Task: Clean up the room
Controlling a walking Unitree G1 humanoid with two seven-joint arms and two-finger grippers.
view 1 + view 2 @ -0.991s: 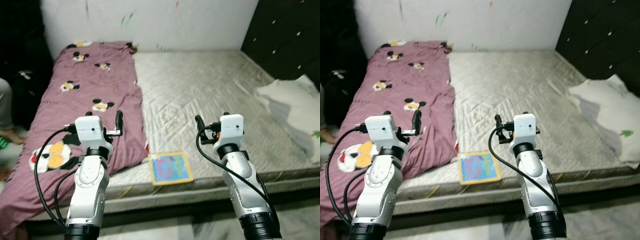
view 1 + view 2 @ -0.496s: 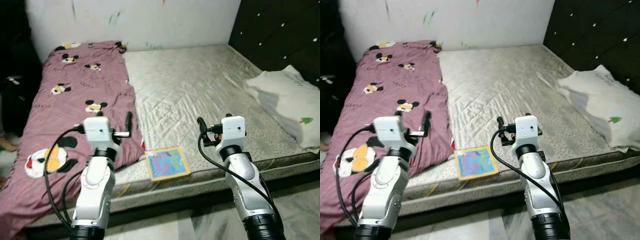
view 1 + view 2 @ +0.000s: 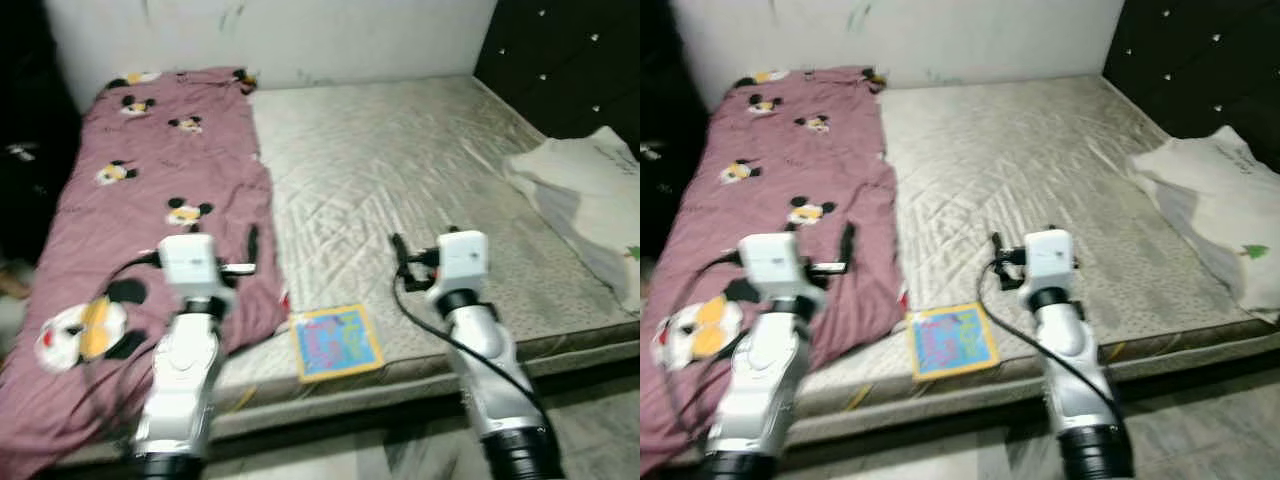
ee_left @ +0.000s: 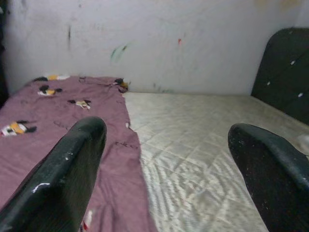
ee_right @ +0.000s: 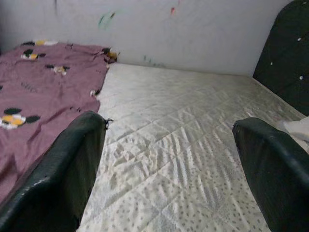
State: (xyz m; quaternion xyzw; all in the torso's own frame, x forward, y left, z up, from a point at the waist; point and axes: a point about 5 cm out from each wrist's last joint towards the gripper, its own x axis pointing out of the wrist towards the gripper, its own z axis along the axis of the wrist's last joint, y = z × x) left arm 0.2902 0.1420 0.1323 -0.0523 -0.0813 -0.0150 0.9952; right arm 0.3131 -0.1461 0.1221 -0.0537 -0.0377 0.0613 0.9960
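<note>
The book (image 3: 336, 341) lies at the mattress's near edge, at six o'clock between both arms. Judging from this, bring the right gripper (image 5: 169, 159) down over it, catching the overhanging edge. Both the right and the left gripper (image 4: 166, 159) have jaws spread, empty. The blanket (image 3: 150, 200) covers nine o'clock; the pillow (image 3: 590, 205) sits at three; the wall (image 3: 300, 35) at twelve.

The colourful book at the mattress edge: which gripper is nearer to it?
Roughly equal, the right perhaps slightly nearer. The book lies between the arms; the left gripper hangs above the maroon blanket on its left, the right gripper above bare mattress on its right.
</note>
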